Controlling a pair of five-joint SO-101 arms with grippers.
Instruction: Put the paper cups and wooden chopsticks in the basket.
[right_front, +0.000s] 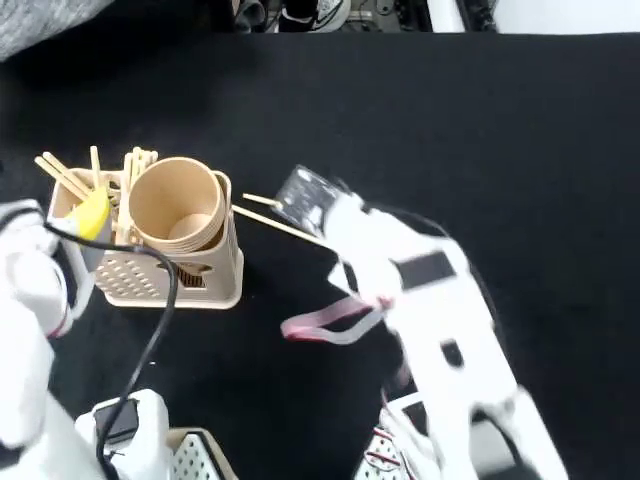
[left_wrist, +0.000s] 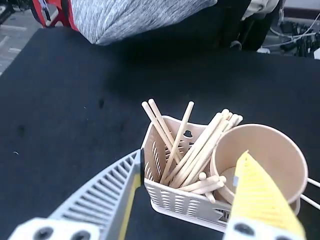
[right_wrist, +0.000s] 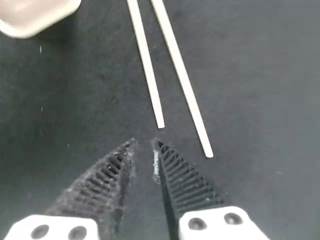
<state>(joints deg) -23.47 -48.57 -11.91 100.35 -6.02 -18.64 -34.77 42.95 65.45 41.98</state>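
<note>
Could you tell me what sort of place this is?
Likely a robotics lab bench: a black-covered table, cables and gear behind it, and a white robot arm over it.

basket (right_front: 140, 282): on the surface (right_front: 480, 130), at its left
inside it: paper cup (right_front: 180, 205) right, chopsticks (left_wrist: 200, 149) left
loose pair (right_wrist: 146, 65): on the surface, right of the basket

A black table (right_front: 520, 130) fills the scene. Grey mottled cloth (left_wrist: 140, 15) hangs over its far left corner, with a red frame (left_wrist: 50, 12) just beside it on the pale floor. Beyond the far edge sit dark shoes (right_front: 300, 12) and a tangle of cables (left_wrist: 295, 35). A white slotted piece (right_front: 195, 458) lies at the near edge
</note>
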